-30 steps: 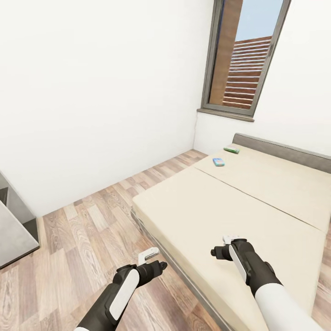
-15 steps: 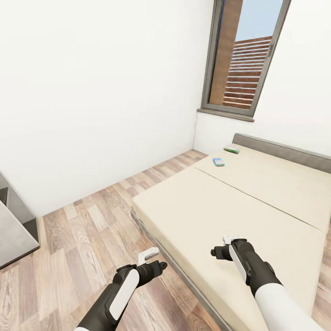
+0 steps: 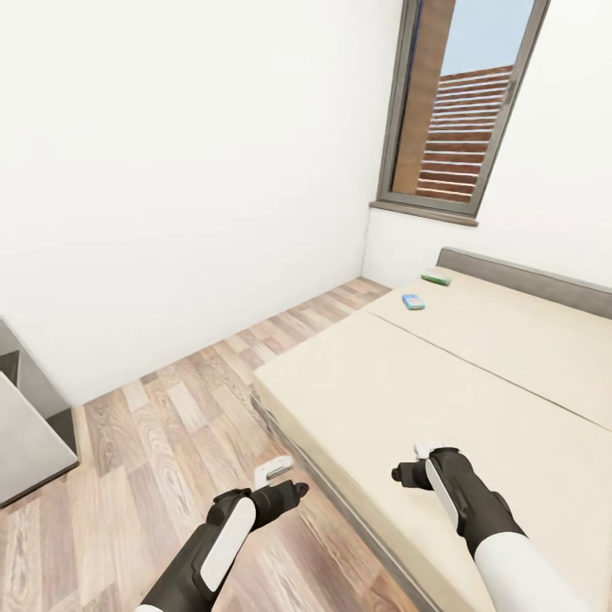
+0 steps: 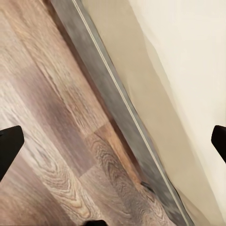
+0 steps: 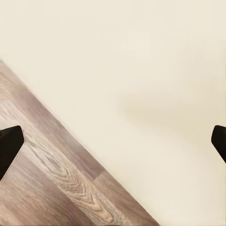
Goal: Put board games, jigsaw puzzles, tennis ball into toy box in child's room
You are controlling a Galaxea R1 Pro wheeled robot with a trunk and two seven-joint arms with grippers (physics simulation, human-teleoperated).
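Two board games lie at the far end of the bed [image 3: 442,399], near the grey headboard. One is a small blue box [image 3: 413,301]; the other is a green-edged box [image 3: 436,275] just behind it. My left gripper [image 3: 285,480] hovers open over the wood floor beside the bed frame [image 4: 117,94], its fingertips [image 4: 9,146] far apart. Above the near part of the beige mattress [image 5: 150,70] my right gripper [image 3: 410,463] is open too and holds nothing. Both grippers are far from the games. The toy box, jigsaw puzzles and tennis ball are out of view.
A strip of wood floor [image 3: 195,399] runs between the bed and the white wall. At the left edge stands a dark grey cabinet [image 3: 30,416]. A tall grey-framed window [image 3: 459,110] rises behind the headboard.
The whole view has shifted slightly, so the bed and games sit a little further right and lower. Both arms keep the same pose, grippers still open.
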